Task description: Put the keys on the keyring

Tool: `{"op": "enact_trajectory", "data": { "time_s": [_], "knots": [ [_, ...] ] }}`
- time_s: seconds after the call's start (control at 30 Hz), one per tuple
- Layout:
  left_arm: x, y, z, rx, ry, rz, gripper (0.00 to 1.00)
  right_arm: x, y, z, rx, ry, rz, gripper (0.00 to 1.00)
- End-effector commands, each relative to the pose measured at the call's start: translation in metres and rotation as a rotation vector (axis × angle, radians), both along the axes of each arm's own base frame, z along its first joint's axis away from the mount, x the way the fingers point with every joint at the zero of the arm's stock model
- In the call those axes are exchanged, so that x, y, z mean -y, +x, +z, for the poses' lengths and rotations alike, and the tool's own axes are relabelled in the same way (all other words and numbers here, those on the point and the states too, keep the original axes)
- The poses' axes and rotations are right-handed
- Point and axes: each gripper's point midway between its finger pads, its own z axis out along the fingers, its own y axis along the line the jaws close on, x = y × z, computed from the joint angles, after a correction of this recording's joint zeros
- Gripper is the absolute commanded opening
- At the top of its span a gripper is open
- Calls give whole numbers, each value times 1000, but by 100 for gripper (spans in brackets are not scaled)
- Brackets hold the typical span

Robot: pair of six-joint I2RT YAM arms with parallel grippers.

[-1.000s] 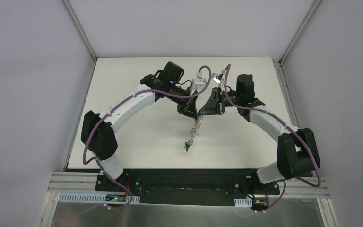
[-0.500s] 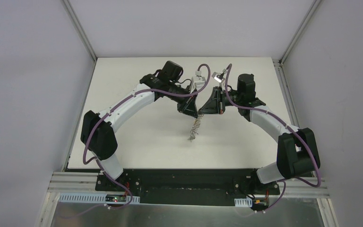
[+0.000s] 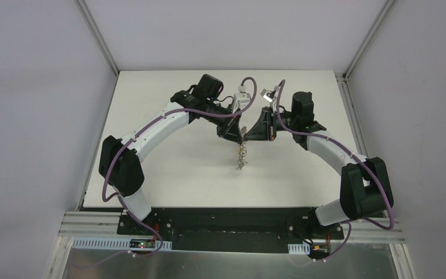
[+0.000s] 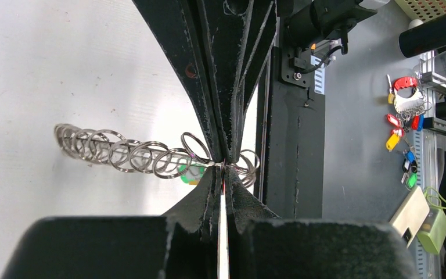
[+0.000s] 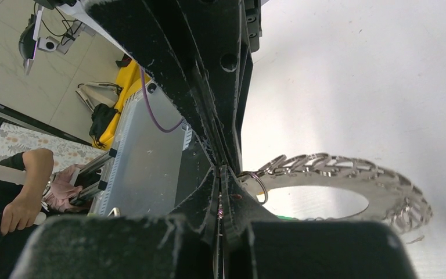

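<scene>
Grippers meet tip to tip over the middle of the table [image 3: 168,174], a little nearer its far edge than its near one, both arms arched inward from their own sides.

Left gripper [image 3: 239,136] – fingers almost fully together. In its wrist view the tips [image 4: 219,177] pinch the wire fringe of the keyring [image 4: 128,154] right where the opposing tips come down on it.

Right gripper [image 3: 248,137] – fingers closed to nothing. In its wrist view the tips [image 5: 219,177] sit against a small wire loop at the ring's rim; whether that loop is actually clamped cannot be told.

Keyring [image 3: 241,156] hangs down from the meeting point as a short silvery strand toward the near edge. The right wrist view shows its flat grey band [image 5: 383,180] with loops along the rim, spread out above the white table. Contact with the table cannot be judged.

Keys [image 4: 184,172] – only green and yellowish slivers show behind the loops, just beside the pinch point. Whether they are threaded on cannot be told.
</scene>
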Motion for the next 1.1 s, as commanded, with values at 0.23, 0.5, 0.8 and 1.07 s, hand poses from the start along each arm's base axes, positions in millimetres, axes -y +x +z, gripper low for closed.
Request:
{"op": "enact_trajectory", "data": {
  "time_s": [0.23,0.5,0.8,1.07],
  "knots": [
    [-7,4,27,40,-65,-1,0,1,-6,-6,30,0,25,4],
    [-7,5,25,33,-59,-2,0,-2,-9,-8,41,-7,35,7],
    [-9,-6,8,-1,2,-37,0,-2,-5,8,104,0,24,18],
    [-5,-19,-1,-73,19,-78,0,-8,-13,6,164,-29,40,28]
  ]
}}
